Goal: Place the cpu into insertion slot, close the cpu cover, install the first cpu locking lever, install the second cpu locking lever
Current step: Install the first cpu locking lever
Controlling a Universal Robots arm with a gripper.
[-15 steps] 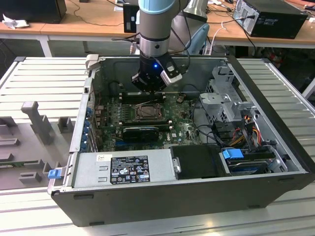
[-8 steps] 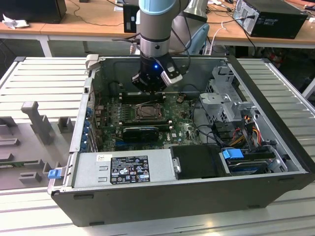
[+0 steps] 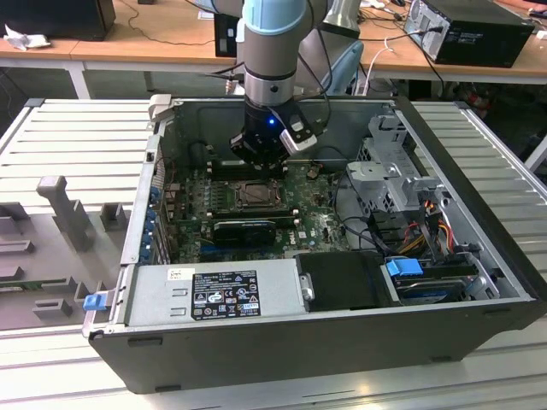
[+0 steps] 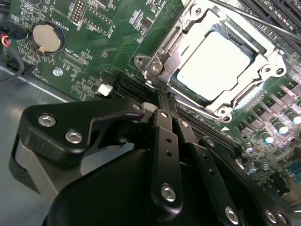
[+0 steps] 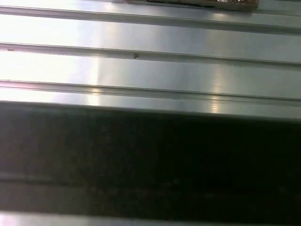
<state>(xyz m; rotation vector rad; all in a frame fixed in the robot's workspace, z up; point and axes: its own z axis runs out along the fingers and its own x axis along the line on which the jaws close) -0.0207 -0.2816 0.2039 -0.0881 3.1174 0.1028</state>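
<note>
Pincer (image 4: 165,101): fingers pressed together, empty, poised beside insertion slot (image 4: 155,66); cpu (image 4: 214,61) lay seated (cpu cover (image 4: 188,26) lowered over it).

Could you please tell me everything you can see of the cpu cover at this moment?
The cpu cover is a thin silver metal frame with screws at its corners and a square window in the middle. It lies shut and flat over the insertion slot on the green board, and the pale cpu shows through the window. The gripper sits just beside it.
</note>
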